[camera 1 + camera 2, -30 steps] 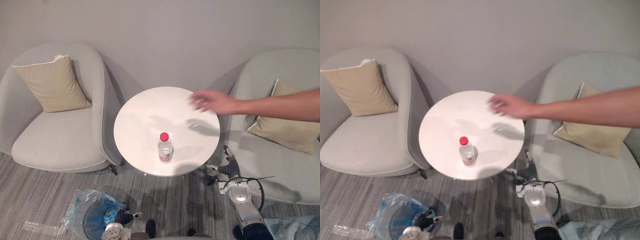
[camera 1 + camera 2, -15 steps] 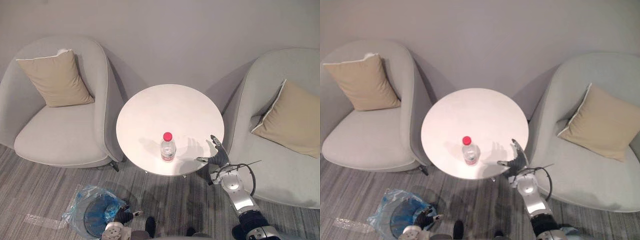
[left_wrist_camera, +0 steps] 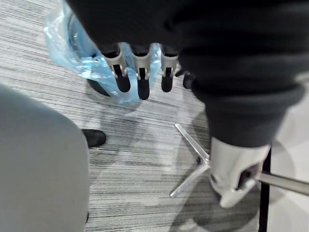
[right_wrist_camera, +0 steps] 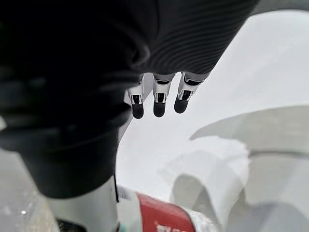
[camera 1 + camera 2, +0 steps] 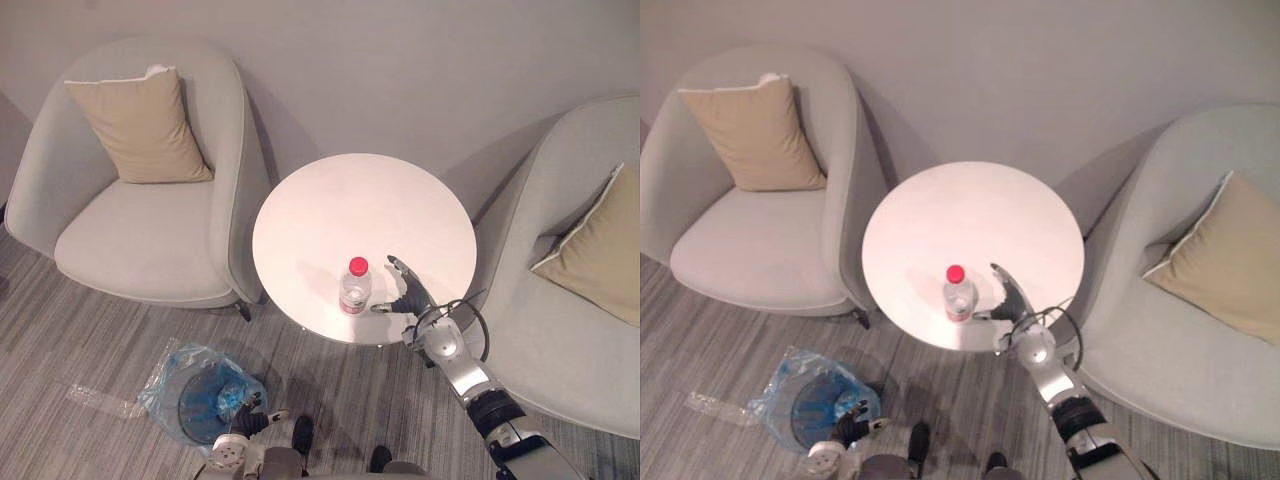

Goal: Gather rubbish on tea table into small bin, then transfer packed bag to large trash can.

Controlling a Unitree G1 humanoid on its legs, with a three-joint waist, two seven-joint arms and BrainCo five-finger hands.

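Bottle (image 5: 355, 288): upright near tea table's (image 5: 330, 195) front edge.
Right hand (image 5: 407, 298): fingers spread, just beside bottle.
Left hand (image 3: 140, 70): fingers straight, near small bin (image 5: 200, 408).

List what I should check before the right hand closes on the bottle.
1. Bottle upright on the tea table, red cap on: ok.
2. Right hand open beside the bottle: ok.
3. Small bin on the floor, lined with the blue bag, mouth open: ok.
4. Left hand open near the bin, holding nothing: ok.
5. Bottle empty or full: cannot tell.
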